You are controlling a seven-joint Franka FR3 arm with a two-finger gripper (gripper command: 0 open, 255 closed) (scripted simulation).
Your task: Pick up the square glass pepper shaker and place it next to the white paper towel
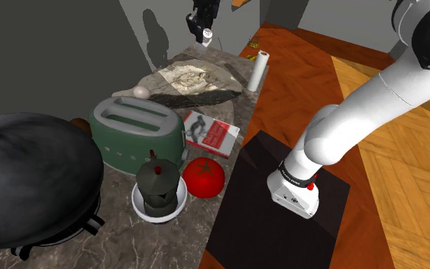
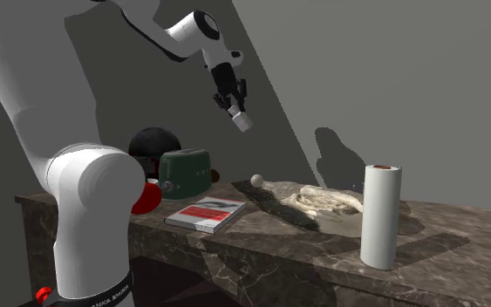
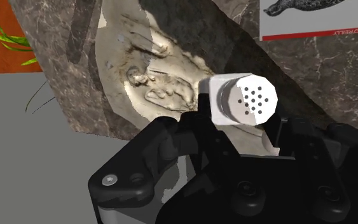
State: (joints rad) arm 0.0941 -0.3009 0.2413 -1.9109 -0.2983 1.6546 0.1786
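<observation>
My black gripper [image 1: 203,23] hangs high above the far end of the marble counter [image 1: 121,237], shut on a small pale shaker [image 1: 206,34] with a perforated silver cap. From the second exterior view the gripper [image 2: 232,100] holds the shaker [image 2: 242,120] tilted in the air, well left of the white paper towel roll [image 2: 381,216]. The roll [image 1: 260,70] stands upright at the counter's far right edge. In the wrist view the shaker [image 3: 244,100] sits clasped in the gripper [image 3: 241,119], its cap facing the camera.
Under the gripper lies a beige crumpled slab [image 1: 182,76] with a small white ball [image 1: 141,92] beside it. Nearer stand a green toaster [image 1: 139,134], a red-and-white book [image 1: 211,134], a red tomato [image 1: 204,177], a moka pot in a white bowl [image 1: 160,189] and a big black dome [image 1: 33,179].
</observation>
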